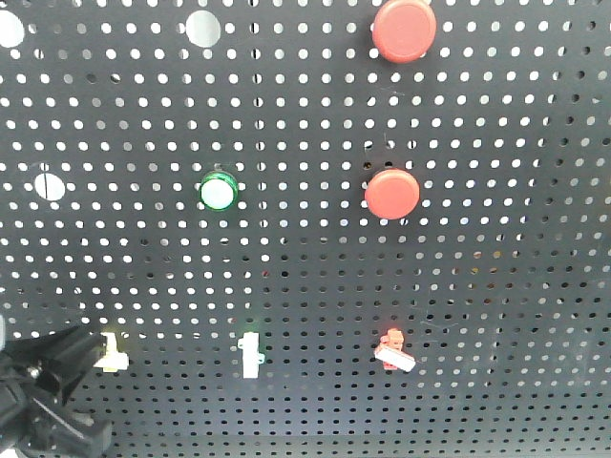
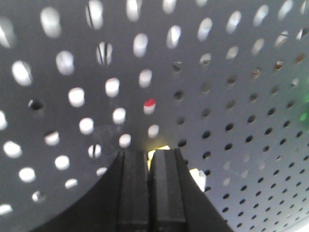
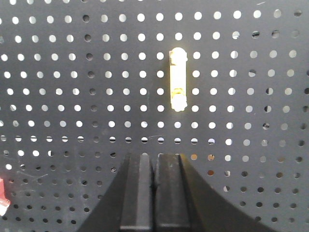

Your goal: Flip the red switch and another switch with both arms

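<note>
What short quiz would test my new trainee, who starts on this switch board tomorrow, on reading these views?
1. True or false: the green button is right of both round red buttons.
2. The left gripper is nearest which bottom-row toggle? A red-based, B green-based, C yellow-based.
3. Fill in: the right gripper looks ___ in its wrist view.
Key: 1 false; 2 C, the yellow-based switch; 3 shut.

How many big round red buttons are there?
2. The upper red button sits at the top edge, right of centre; the lower red button is below it. Others may lie off-frame.
</note>
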You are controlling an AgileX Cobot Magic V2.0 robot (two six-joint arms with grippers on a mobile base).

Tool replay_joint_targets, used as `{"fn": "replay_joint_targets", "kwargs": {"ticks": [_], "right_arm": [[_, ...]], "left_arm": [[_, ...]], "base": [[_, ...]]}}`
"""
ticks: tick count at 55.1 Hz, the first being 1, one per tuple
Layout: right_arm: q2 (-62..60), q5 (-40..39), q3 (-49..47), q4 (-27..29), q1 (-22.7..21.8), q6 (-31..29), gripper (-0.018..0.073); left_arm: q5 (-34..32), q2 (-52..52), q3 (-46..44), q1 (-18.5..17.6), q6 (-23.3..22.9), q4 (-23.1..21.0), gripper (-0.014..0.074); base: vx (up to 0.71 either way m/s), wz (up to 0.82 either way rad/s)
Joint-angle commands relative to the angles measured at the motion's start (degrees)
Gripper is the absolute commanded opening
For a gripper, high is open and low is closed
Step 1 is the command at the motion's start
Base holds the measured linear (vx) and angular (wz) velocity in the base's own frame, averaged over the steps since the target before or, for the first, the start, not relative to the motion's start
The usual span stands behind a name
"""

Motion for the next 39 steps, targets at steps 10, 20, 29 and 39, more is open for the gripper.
{"fn": "replay_joint_targets", "kwargs": {"ticks": [10,20,29,39], "right_arm": [[0.33,-4.75,-1.94,-0.23,-0.37,-0.42,-0.0006],[0.33,-4.68,-1.94,-0.23,-0.37,-0.42,-0.0006],[0.33,-4.68,-1.94,-0.23,-0.37,-0.42,-0.0006],[0.33,-4.68,-1.94,-0.23,-0.37,-0.42,-0.0006]], "left_arm": [[-0.34,-0.67,-1.89,-0.21,0.14,-2.96,0.0000],[1.76,-0.73,-1.08,-0.21,-1.86,-2.96,0.0000],[-0.69,-1.88,3.45,-0.21,-4.00,-2.96,0.0000],[-1.77,-4.71,6.20,-0.21,-4.00,-2.96,0.0000]], "base": [[0.00,0.00],[0.00,0.00],[0.00,0.00],[0.00,0.00]]}}
